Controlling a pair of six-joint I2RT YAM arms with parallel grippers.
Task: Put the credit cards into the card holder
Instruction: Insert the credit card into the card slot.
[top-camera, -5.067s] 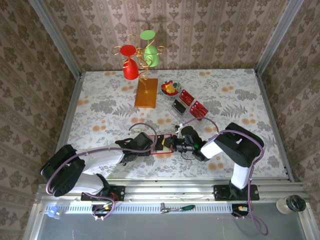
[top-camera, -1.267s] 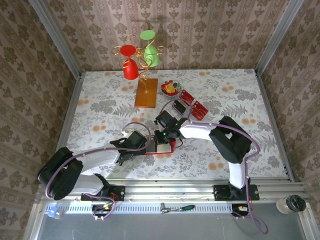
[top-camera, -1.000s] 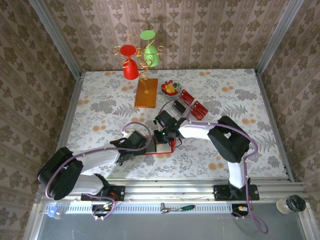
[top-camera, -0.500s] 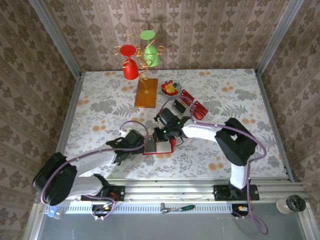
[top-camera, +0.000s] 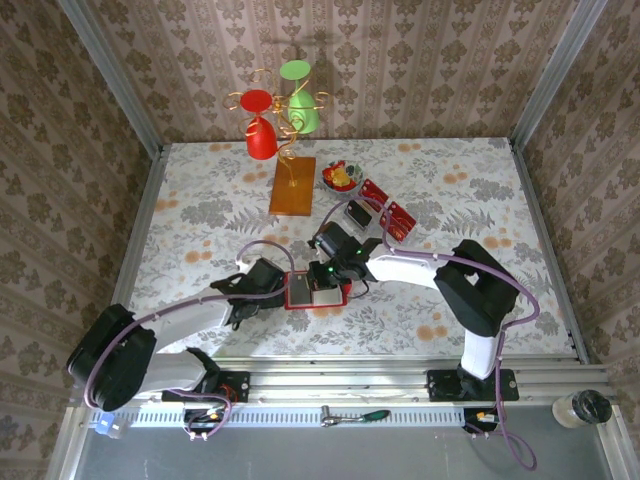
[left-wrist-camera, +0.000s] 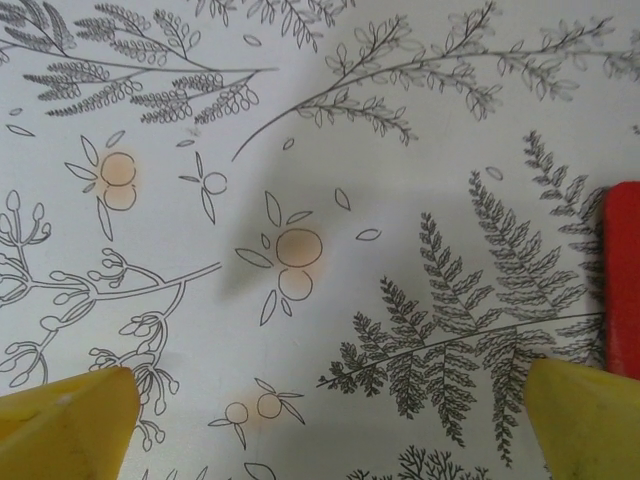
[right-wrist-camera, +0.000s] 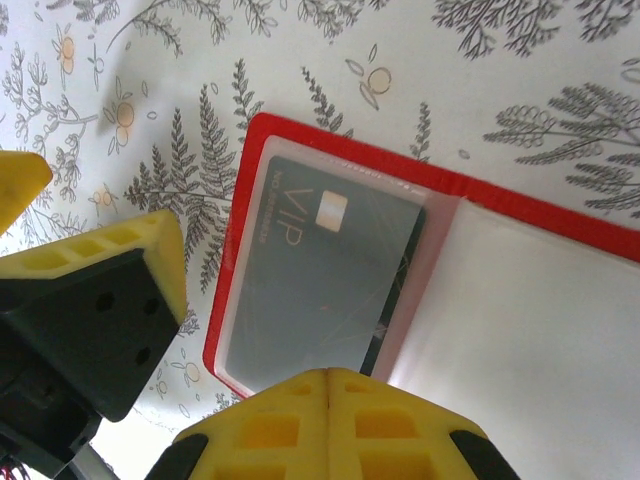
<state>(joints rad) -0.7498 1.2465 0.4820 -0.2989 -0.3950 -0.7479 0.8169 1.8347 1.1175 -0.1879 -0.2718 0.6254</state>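
Observation:
The red card holder (top-camera: 303, 292) lies open on the patterned table, its pale inside facing up (right-wrist-camera: 520, 330). A dark credit card (right-wrist-camera: 320, 285) with gold VIP lettering sits under the clear left pocket. My right gripper (right-wrist-camera: 328, 385) is shut with nothing in it, its tips over the holder's back part by the fold; seen from above, the right gripper (top-camera: 324, 276) is over the holder. My left gripper (left-wrist-camera: 325, 425) stands wide open over bare cloth just left of the holder's red edge (left-wrist-camera: 622, 290). More red credit cards (top-camera: 398, 218) stand at the back right.
A clear tray (top-camera: 372, 208) holds the spare cards and a dark one (top-camera: 357, 213). Behind it are a small bowl (top-camera: 340, 177) and a wire stand (top-camera: 280, 110) with red and green glasses on a wooden base (top-camera: 292, 186).
My left gripper has drawn back a little to the left. The right arm's elbow has swung to the right while its shut gripper stayed over the holder.

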